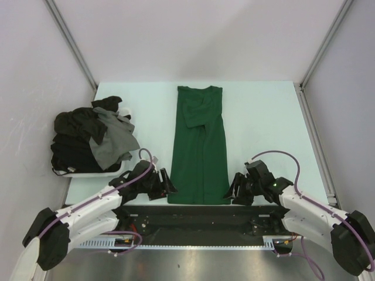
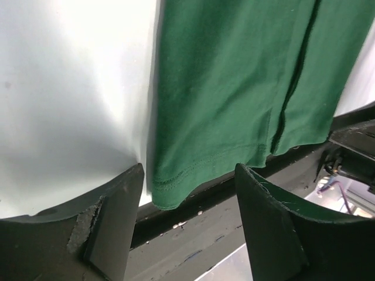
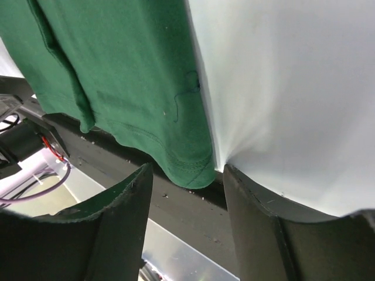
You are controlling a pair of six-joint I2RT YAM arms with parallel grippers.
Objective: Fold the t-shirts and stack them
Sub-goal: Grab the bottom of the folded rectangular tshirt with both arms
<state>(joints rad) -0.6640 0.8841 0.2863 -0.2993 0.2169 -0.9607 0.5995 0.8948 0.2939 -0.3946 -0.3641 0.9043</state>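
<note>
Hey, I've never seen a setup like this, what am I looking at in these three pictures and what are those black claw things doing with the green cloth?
These are two robot arms bolted at the near edge of a pale table. The overhead picture looks down from above and behind them; the other two come from cameras on each wrist, looking out between that arm's own fingers.

A green t-shirt, folded into a long strip, lies in the middle, its hem hanging over the near edge. A pile of dark t-shirts sits at the left.

The left gripper and right gripper each sit at a hem corner, jaws open around it. Nothing is gripped yet.
</note>
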